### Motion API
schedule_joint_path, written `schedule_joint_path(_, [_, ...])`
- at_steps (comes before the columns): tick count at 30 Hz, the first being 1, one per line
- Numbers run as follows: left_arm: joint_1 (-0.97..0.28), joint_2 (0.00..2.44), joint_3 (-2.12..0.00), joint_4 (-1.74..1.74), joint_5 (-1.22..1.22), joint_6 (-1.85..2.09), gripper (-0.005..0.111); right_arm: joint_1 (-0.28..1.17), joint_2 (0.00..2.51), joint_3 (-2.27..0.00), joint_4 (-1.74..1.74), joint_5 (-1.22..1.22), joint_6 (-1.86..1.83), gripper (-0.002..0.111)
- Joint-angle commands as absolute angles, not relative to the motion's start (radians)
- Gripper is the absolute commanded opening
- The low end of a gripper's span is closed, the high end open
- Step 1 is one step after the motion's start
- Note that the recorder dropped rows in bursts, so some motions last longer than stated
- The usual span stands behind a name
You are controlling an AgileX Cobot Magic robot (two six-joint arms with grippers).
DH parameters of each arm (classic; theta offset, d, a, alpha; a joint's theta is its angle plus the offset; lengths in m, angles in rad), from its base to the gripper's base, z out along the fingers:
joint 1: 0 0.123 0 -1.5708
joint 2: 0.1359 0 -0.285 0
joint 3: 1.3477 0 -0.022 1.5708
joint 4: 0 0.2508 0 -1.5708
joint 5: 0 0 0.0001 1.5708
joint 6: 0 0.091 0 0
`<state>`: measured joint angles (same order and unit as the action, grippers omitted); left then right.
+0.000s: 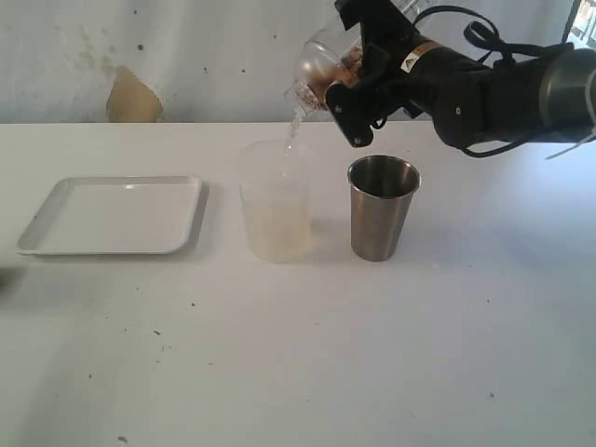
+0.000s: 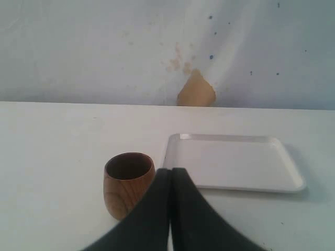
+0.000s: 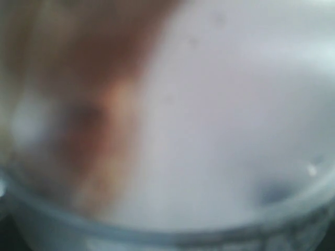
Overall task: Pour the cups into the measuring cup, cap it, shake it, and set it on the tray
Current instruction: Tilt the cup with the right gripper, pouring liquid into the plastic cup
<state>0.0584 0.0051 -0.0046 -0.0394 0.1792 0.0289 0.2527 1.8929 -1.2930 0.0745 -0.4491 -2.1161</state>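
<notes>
Pour underway: right gripper (image 1: 343, 74) tips a translucent plastic cup (image 1: 312, 60) over the tall clear plastic measuring cup (image 1: 275, 200)
Jaws clamp the cup, long axis slanted, mouth down-left; the measuring cup stands upright just beside the brushed-steel tumbler (image 1: 383, 207); left gripper (image 2: 171, 178) fingers pressed together

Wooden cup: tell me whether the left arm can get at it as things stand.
Probably yes. The wooden cup stands upright close in front of the left gripper, with nothing between them; the tray lies apart from it. The jaws are shut, though, so they would have to open first.
</notes>
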Motion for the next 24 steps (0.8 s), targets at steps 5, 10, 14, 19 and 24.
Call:
schedule_joint_path(5, [0.058, 0.000, 0.000, -0.044, 0.175, 0.027, 0.001, 0.247, 1.878, -1.305, 0.074, -0.501, -2.131, 0.000])
schedule_joint_path(10, [0.058, 0.000, 0.000, -0.044, 0.175, 0.027, 0.001, 0.247, 1.878, -1.305, 0.074, -0.501, -2.096, 0.000])
schedule_joint_path(14, [0.058, 0.000, 0.000, -0.044, 0.175, 0.027, 0.001, 0.247, 1.878, -1.305, 0.074, -0.501, -2.088, 0.000])
schedule_joint_path(19, [0.058, 0.000, 0.000, -0.044, 0.175, 0.027, 0.001, 0.247, 1.878, -1.305, 0.074, -0.501, -2.088, 0.000])
schedule_joint_path(24, [0.058, 0.000, 0.000, -0.044, 0.175, 0.027, 0.001, 0.247, 1.878, -1.305, 0.074, -0.501, -2.088, 0.000])
